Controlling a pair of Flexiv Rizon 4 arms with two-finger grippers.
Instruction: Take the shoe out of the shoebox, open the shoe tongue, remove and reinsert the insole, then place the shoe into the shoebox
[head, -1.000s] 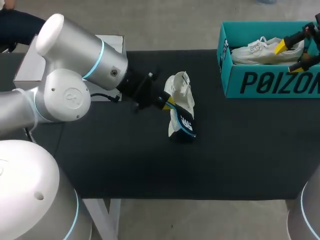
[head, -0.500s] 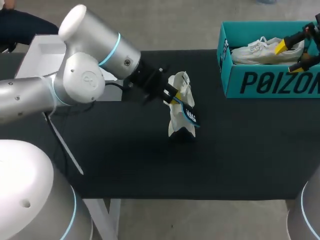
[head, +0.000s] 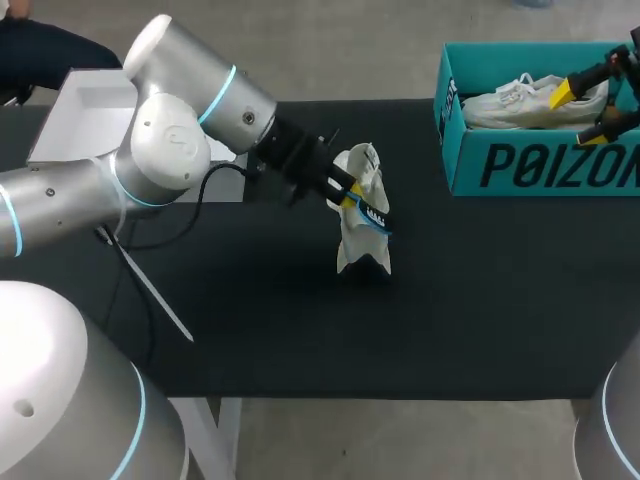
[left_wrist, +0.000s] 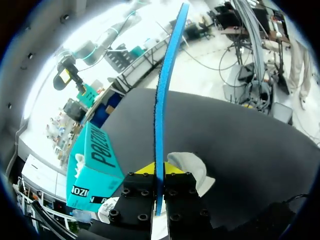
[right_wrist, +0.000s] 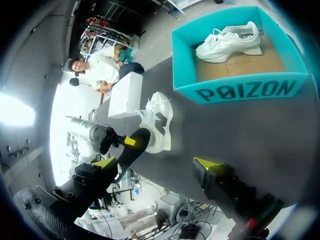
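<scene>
Left jaws, pinching the blue insole (head: 374, 214), have risen above the shoe (head: 358, 250) mid-surface (head: 250, 320); right jaws wide over shoebox (head: 540, 165).

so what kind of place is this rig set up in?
Probably a robot test bench in a lab: a black table, a teal shoebox holding a white shoe, and the left gripper shut on a blue insole.

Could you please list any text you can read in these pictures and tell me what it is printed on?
"P0IZON": large dark letters on the side wall of the teal shoebox, clearest in the right wrist view.
White print on the insole held in the left gripper: too small to read.
No other text is readable.
</scene>
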